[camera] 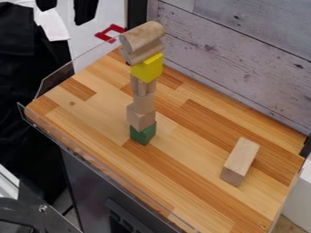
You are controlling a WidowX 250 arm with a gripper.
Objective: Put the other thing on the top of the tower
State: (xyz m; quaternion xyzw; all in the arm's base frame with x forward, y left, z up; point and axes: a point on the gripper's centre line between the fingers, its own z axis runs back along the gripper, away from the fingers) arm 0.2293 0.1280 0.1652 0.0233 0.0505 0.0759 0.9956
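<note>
At the far left, we saw the tool [63, 16] released, its two black fingers parted at the upper edge of the scene, with nothing between them. Nearer, on the left half of the wooden surface [91, 116], the tower [144, 99] stood in a tall, slightly uneven stack. We traced it upward from a green block [143, 134] at the foot, through plain wooden pieces, to a yellow block [147, 68] near the top, with more pale wood above it. A rounded wooden piece [142, 36] lay across the summit, tilted.

To the right, well apart from the tower, the last loose block [242, 160], long and plain, lay on its side on the surface. Behind it all ran a wall of greyish planks [243, 68].

By our reading, the stacking was all but done, with one piece to go: the long block had yet to be grasped, lifted, carried left and set on top. We judged that final placement the delicate part, since the rounded summit offered a poor seat and a nudge could topple the column.
</note>
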